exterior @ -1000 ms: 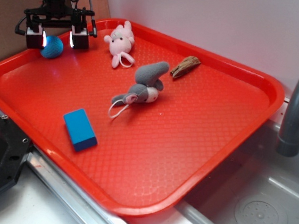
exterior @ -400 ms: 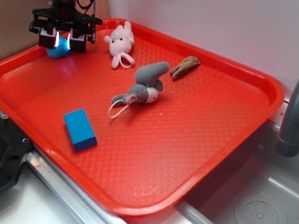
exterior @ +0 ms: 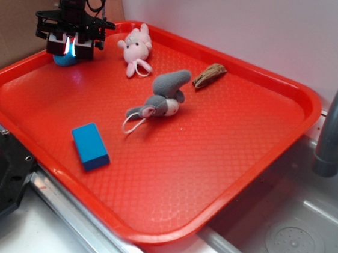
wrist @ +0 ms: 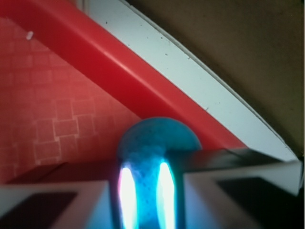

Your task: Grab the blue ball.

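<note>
The red tray [exterior: 293, 91] is holding the blue ball [exterior: 64, 60] at its far left corner, plus a pink plush toy [exterior: 136, 46], grey plush toy [exterior: 163, 96], blue block [exterior: 91, 146] and brown piece [exterior: 209, 74]. The gripper [exterior: 70, 45] is squeezing the ball, its fingers [exterior: 57, 43] having narrowed from wide apart a second ago. The tray rim is sitting just behind the ball.
</note>
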You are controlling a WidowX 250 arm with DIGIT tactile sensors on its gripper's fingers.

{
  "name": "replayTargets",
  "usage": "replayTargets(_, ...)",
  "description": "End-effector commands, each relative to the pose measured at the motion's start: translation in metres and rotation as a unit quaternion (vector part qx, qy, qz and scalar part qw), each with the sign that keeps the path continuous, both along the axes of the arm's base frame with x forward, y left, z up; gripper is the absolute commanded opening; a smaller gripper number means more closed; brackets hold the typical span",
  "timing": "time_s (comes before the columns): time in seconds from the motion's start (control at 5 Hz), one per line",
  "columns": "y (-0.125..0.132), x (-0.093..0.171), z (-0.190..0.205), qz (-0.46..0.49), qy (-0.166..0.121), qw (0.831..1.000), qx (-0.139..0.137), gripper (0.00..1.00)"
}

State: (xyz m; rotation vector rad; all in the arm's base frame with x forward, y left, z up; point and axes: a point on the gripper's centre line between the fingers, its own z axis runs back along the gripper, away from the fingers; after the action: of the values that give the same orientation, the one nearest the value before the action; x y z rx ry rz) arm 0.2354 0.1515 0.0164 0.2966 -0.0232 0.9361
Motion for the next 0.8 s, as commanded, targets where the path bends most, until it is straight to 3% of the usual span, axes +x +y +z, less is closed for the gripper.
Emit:
replayTargets(0.0, 0.001, -0.016, 0.006, -0.031, 0.002, 0.999, -0.012, 0.0)
replayTargets(0.4, -0.004, -0.018, 0.034, -0.075, -0.007, 0.996, -0.054, 0.0)
replayTargets(0.6, -0.037, -0.037, 0.082, -0.181, -0.037, 0.976, -0.117, 0.0)
